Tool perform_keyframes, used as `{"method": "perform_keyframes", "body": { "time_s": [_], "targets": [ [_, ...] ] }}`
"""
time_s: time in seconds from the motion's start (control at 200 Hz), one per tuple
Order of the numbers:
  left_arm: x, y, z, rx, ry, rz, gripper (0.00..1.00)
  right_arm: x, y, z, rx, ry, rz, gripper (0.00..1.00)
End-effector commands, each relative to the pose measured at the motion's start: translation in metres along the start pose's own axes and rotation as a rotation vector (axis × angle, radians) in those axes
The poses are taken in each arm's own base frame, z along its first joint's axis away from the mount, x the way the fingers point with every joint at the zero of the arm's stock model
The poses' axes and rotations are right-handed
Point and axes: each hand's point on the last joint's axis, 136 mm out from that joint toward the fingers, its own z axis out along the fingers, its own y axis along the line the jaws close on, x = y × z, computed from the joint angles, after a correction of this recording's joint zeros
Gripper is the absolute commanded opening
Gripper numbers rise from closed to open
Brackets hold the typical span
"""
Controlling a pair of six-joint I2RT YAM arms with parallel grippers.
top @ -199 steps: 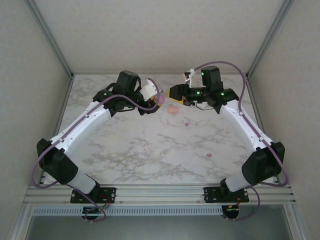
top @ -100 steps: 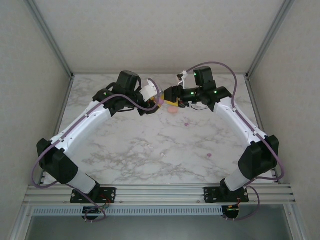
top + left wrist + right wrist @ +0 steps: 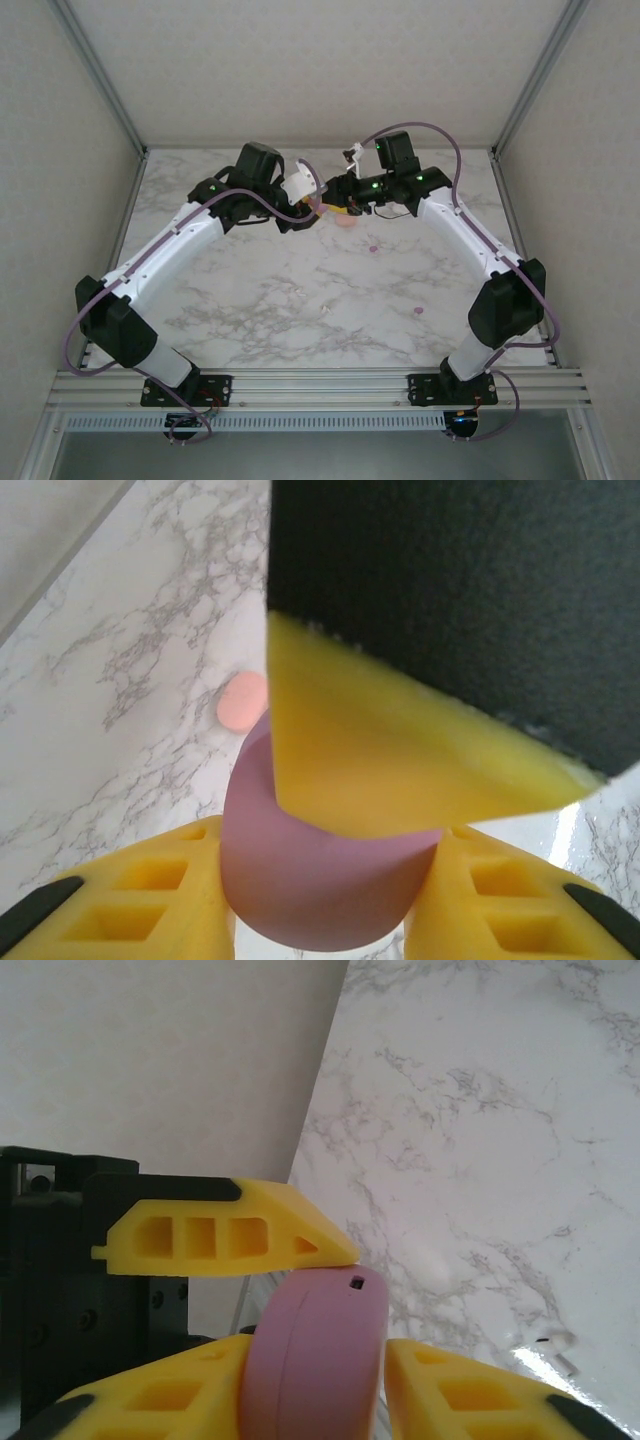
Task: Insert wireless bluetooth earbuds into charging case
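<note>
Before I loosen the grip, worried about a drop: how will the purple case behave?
The purple case looks smooth and rigid, so it is probably slippery. Its rounded disc shape could roll across the marble table if released.

Table (image 3: 300,290): white marble pattern with grey veins. Case (image 3: 310,890): plain mauve-purple, with one small dark mark near its edge. Left gripper (image 3: 330,840) and right gripper (image 3: 320,1345): yellow fingers, black bodies. In the left wrist view the right gripper's finger has a finely speckled black pad. Arms (image 3: 180,245): white shells, black joints, green lights. Cables (image 3: 75,330): purple. Two earbuds (image 3: 373,247) on the marble: purple. Small oval piece (image 3: 243,702): peach-pink. Walls (image 3: 320,70): pale grey, finely textured. Frame rails (image 3: 320,385): silver-grey.
</note>
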Motion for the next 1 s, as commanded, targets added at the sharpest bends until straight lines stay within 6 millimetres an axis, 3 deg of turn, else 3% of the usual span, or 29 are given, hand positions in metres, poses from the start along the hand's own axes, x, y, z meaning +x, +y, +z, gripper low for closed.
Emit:
{"method": "perform_keyframes", "body": {
  "time_s": [0.0, 0.215, 0.255, 0.335, 0.586, 0.996],
  "targets": [
    [-0.011, 0.0, -0.005, -0.014, -0.015, 0.032, 0.31, 0.003, -0.001, 0.0, 0.014, 0.022, 0.01, 0.28],
    [-0.012, 0.007, -0.007, -0.06, -0.035, 0.021, 0.57, -0.006, 0.005, -0.01, -0.007, -0.035, 0.013, 0.15],
    [-0.012, 0.01, -0.008, -0.076, -0.055, 0.013, 0.68, -0.011, 0.006, -0.015, -0.031, -0.059, 0.023, 0.14],
    [-0.016, 0.015, -0.015, -0.092, -0.15, -0.017, 0.76, -0.022, 0.011, -0.028, -0.098, -0.117, 0.037, 0.12],
    [-0.031, 0.034, -0.057, -0.059, -0.527, -0.123, 0.77, -0.049, 0.016, -0.07, -0.326, -0.25, 0.139, 0.11],
    [-0.063, 0.025, -0.044, 0.07, -0.643, -0.058, 0.73, -0.054, 0.038, -0.08, -0.444, -0.221, 0.196, 0.13]
  ]
}}
